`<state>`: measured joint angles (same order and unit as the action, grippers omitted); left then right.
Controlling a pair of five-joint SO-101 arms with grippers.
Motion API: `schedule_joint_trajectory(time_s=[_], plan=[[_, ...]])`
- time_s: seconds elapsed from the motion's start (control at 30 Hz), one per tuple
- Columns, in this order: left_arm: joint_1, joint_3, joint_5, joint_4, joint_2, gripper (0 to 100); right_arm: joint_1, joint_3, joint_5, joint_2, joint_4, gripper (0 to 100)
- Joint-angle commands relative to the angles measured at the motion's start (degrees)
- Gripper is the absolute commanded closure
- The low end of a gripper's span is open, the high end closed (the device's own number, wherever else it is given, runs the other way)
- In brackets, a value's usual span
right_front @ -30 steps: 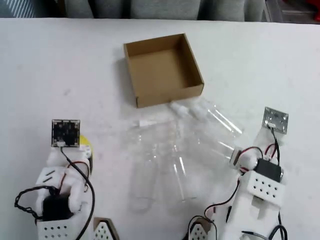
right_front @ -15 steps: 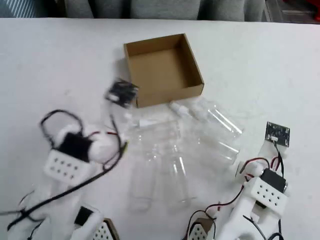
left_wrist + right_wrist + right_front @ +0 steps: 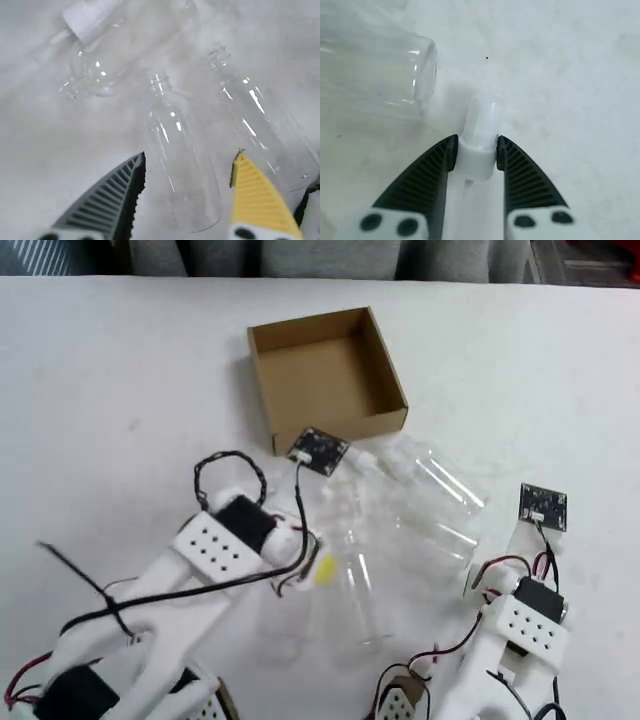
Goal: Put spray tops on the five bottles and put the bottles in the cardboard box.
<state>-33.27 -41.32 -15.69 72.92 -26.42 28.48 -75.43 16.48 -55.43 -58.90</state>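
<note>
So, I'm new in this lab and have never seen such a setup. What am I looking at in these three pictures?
Two small robot arms sit side by side at a white table. One picture looks down on everything from above. The other two come from a camera on each arm's wrist, looking along its pincer. On the table are an open, empty cardboard box and a cluster of clear bottles lying on their sides. The left arm is stretched out over the bottles. The left pincer, with one grey finger and one yellow, is open above a bottle without a top. The right pincer is shut on a white spray top, close to the end of another bottle.
</note>
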Motion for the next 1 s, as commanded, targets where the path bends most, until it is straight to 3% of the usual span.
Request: schedule_joint_trajectory(time_s=[0.0, 0.17, 0.5, 0.63, 0.73, 0.83, 0.97], plan=[[-1.0, 0.3, -5.1, -7.6, 5.7, 71, -1.5, 0.4, 0.6, -0.6, 1.8, 97.8], [2.8, 1.3, -10.7, -13.6, 13.9, 71, -4.3, -1.1, 0.6, -0.8, 3.2, 97.8], [4.5, 8.8, -4.6, -3.0, 18.2, 71, -4.4, -1.1, 0.6, -0.4, 4.4, 97.8], [4.5, 8.8, 0.6, -2.8, 18.3, 70, -4.4, -1.1, 0.6, -0.3, 4.3, 97.8], [4.5, 8.8, 4.8, -2.7, 18.5, 63, -4.4, -1.1, 0.6, -0.3, 4.2, 97.8], [4.4, 8.8, 6.6, -2.7, 18.6, 57, -4.4, -1.1, 0.6, -0.3, 4.2, 97.8], [4.5, 8.8, 7.8, -3.5, 18.7, 56, -4.4, -1.1, 0.6, -0.3, 4.1, 97.8]])
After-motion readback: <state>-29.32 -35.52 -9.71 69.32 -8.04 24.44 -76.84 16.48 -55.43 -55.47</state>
